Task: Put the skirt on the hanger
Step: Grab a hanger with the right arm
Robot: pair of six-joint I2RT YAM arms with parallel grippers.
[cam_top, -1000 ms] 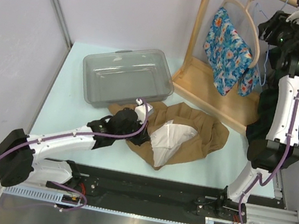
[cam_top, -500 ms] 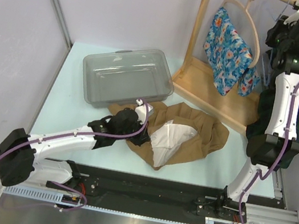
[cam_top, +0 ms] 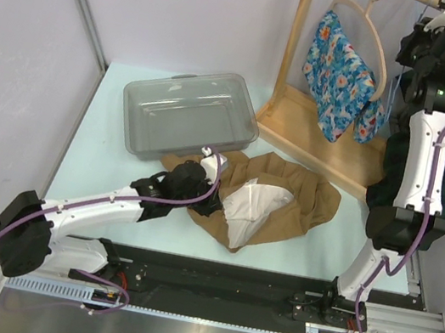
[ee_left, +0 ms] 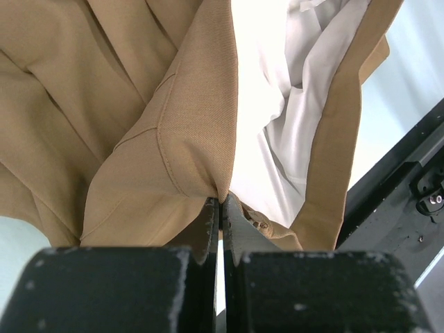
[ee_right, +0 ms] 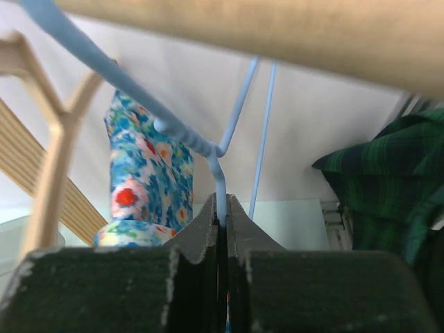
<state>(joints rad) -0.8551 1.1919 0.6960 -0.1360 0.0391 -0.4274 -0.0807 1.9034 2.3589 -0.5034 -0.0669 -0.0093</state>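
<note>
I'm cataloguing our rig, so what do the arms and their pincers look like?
The left arm and right arm have white link shells and black joint housings. A purple cable runs along each, looping free at the joints. The left pincer and right pincer have flat black fingers, flecked with pale scuffs.

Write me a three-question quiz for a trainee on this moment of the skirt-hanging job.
1. True or false: the left hand is shut on a fold of the tan skirt.
2. What is the right hand shut on?
A. the blue hanger
B. the floral garment
C. the wooden rail
3. Fill in: the skirt's exposed lining is ____ in colour.

Key: 1 true; 2 A; 3 white.
</note>
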